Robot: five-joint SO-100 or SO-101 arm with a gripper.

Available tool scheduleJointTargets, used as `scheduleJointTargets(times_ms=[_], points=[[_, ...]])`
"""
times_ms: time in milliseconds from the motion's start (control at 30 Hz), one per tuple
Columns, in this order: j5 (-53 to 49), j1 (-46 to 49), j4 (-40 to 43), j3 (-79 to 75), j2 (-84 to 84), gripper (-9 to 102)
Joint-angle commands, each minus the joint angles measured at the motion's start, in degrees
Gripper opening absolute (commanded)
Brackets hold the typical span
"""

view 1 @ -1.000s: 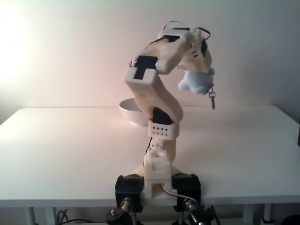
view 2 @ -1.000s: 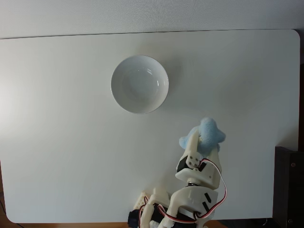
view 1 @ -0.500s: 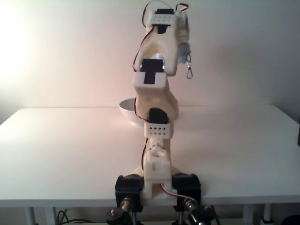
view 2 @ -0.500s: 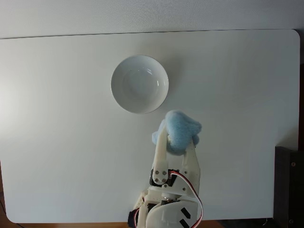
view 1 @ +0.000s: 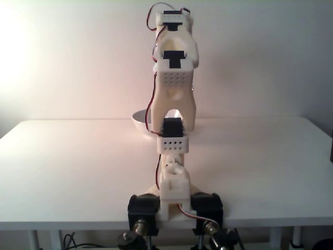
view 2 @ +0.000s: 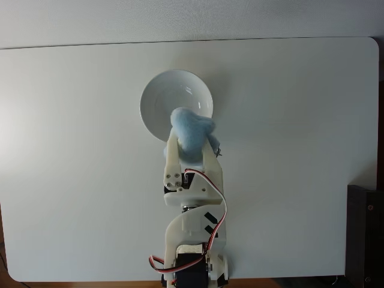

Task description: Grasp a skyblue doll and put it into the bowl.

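In the fixed view from the front, the white arm [view 1: 173, 104] stands folded upright on its clamped base at the table's [view 1: 78, 172] near edge, its upper links stacked one over another with red wires looping at the top. Behind it, a sliver of the bowl [view 1: 139, 121] peeks out on the arm's left side as this view shows it; the arm's body hides the gripper and the doll here, so the jaws cannot be judged from this side. In the fixed view from above, the arm reaches from the table's 6 o'clock edge toward 12 o'clock. The gripper [view 2: 191, 141] is clenched on the skyblue doll [view 2: 191, 131], one white finger [view 2: 172, 150] pressed along the doll's left flank and the other along its right. The doll overlaps the bowl's [view 2: 162, 96] rim at about 5 o'clock of the bowl, with its upper part seen against the bowl's interior and its lower part seen against bare table. How high it hangs above the rim cannot be told from this angle. A small dark bit, likely the keyring clasp [view 2: 217, 152], sticks out at the doll's 4 o'clock. A dark object [view 2: 365, 234] sits just off the table at the 4 o'clock corner of the picture.
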Motion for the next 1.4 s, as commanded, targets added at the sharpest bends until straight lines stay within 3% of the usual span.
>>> scheduleJointTargets(times_ms=[0,467,800,1233,1367], points=[[0.00,-0.79,-0.97,-8.44,-7.12,1],[-0.70,-3.08,-0.26,-28.83,-33.31,1],[-0.70,-7.56,-0.26,-29.53,-41.13,1],[-0.70,-6.77,-0.97,-29.53,-43.15,1],[-0.70,-6.68,-0.97,-29.53,-42.80,7]])
